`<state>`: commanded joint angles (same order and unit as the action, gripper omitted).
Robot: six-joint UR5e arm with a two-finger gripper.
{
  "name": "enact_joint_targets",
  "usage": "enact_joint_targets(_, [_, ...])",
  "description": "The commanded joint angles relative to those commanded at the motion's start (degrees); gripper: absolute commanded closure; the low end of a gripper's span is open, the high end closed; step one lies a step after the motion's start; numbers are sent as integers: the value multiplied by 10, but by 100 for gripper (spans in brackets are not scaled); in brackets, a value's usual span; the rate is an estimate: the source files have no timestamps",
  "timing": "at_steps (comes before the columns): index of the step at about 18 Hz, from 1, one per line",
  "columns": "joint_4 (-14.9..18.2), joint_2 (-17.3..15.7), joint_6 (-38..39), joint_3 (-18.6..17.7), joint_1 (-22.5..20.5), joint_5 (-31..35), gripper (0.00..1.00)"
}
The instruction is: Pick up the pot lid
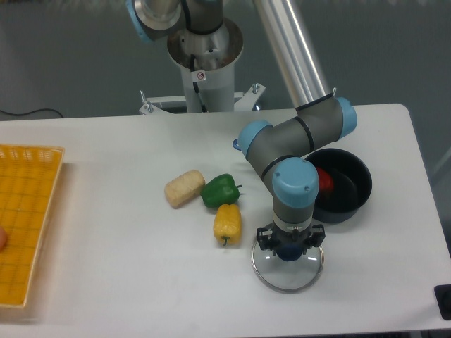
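The gripper [289, 249] points straight down over the pot lid, its fingertips on either side of the dark blue knob and seemingly pressed against it. The pot lid [285, 280], clear glass with a grey rim, lies flat near the front of the table, right of centre. The fingers look shut on the knob. The gripper body hides the lid's back part.
A black pot [352, 201] with something red inside stands just behind and right of the lid. To the left lie a yellow vegetable [227, 224], a green pepper [220, 191] and a tan item [184, 189]. An orange crate [28, 218] is at far left.
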<state>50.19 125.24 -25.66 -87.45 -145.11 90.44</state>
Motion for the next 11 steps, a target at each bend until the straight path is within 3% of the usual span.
enact_joint_targets(11, [6, -16, -10, 3, 3, 4, 38])
